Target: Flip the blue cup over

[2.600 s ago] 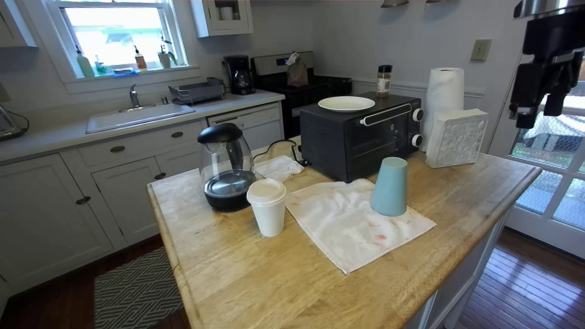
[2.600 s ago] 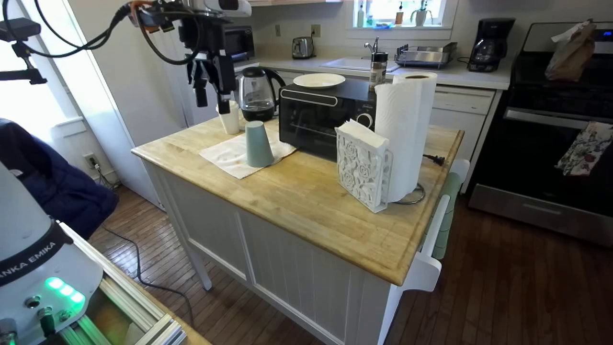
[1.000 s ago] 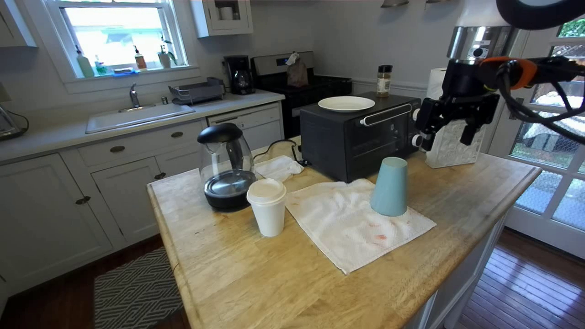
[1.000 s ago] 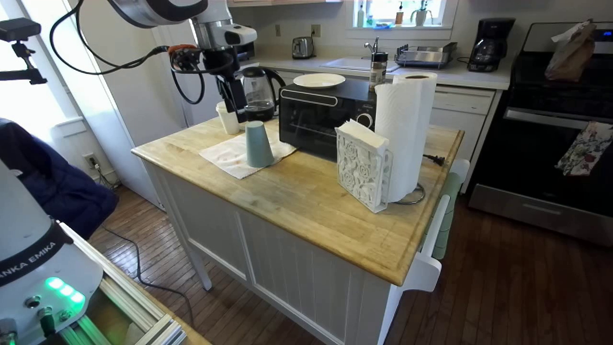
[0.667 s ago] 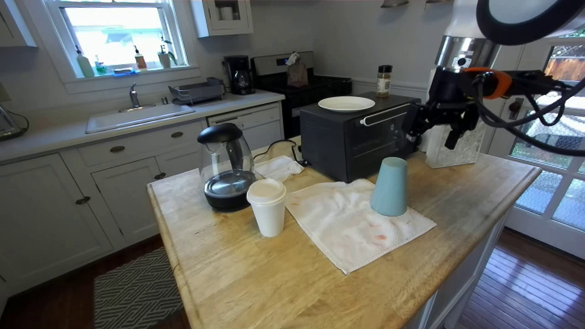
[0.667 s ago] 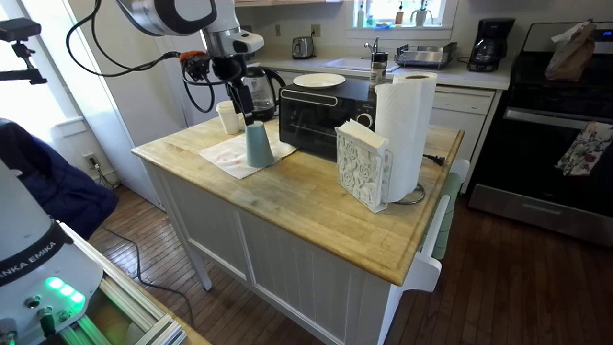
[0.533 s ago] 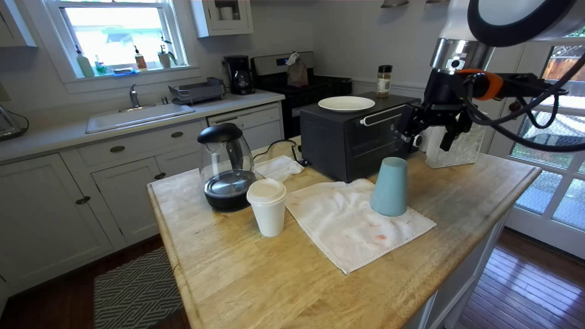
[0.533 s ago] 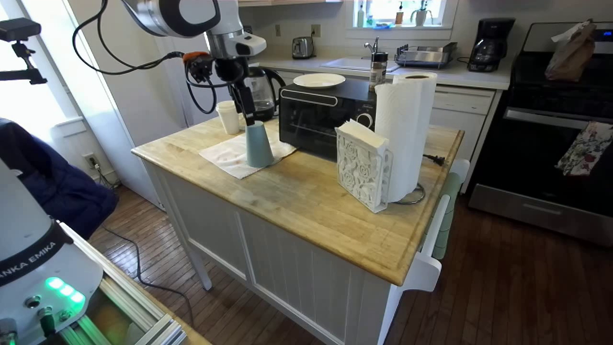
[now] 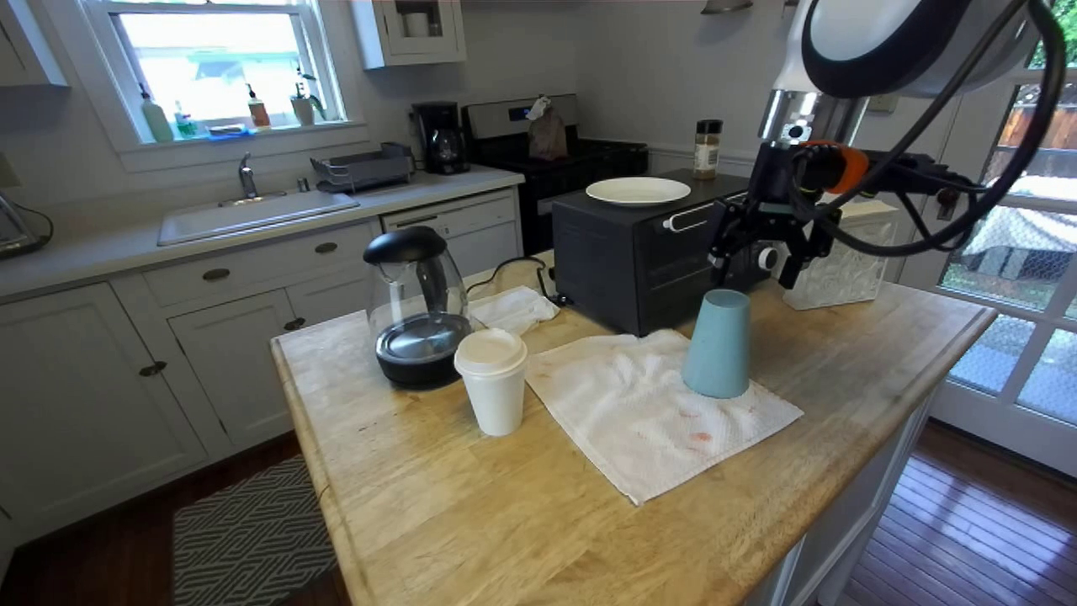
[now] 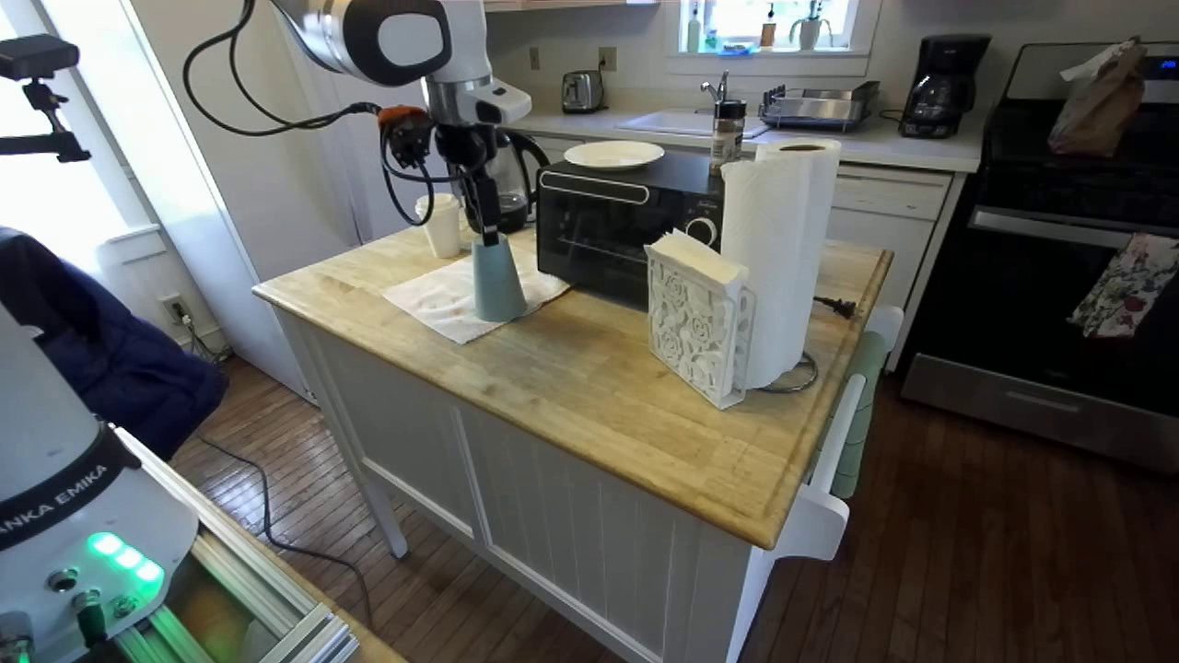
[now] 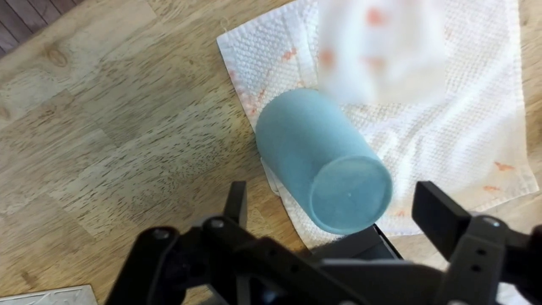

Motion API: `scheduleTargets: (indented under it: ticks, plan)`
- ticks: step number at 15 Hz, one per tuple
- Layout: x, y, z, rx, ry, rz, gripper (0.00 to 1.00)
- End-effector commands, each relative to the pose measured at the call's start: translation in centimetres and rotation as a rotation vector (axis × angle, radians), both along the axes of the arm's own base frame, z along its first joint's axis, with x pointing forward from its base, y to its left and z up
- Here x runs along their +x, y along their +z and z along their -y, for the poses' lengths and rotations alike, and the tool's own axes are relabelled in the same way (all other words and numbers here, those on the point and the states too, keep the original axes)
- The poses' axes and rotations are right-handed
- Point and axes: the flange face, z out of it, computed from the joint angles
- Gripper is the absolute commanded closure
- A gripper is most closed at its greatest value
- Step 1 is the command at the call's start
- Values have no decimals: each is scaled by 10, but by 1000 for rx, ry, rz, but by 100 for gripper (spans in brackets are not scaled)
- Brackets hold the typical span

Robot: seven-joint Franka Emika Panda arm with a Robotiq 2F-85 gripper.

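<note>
The blue cup (image 9: 718, 349) stands upside down on a white cloth (image 9: 627, 433), its closed base up and its mouth down. In the wrist view the blue cup (image 11: 309, 131) shows its round base towards the camera. My gripper (image 9: 755, 278) is open and empty, pointing down just above and behind the cup in that exterior view. In the wrist view the gripper (image 11: 330, 186) has one finger on each side of the cup's base, with gaps to both. In an exterior view the fingertips (image 10: 490, 235) overlap the cup's top edge; contact cannot be told.
A black toaster oven (image 9: 606, 261) with a white plate (image 9: 638, 191) and a spice jar (image 9: 708, 150) stands behind the cup. A lidded white cup (image 9: 495, 387) and a glass kettle (image 9: 421, 349) stand to one side. A napkin holder (image 10: 697, 318) and paper towel roll (image 10: 778, 267) stand beyond.
The gripper has come in from the side and down to just over the blue cup, and the arm has turned. The cup and the other objects have not moved.
</note>
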Motion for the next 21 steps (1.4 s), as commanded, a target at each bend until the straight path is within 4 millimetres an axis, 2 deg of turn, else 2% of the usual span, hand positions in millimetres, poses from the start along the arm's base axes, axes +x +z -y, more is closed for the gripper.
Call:
scheduleTargets:
  ticks: [1,18,19,20,21]
  plan:
    - [20,-8,2,42,-6,-24,0]
    - [53,-45,8,131,-67,-146,0]
    - [54,-47,8,134,-68,-154,5]
    - [55,-49,9,134,-71,-165,21]
    - [55,-51,10,133,-78,-172,30]
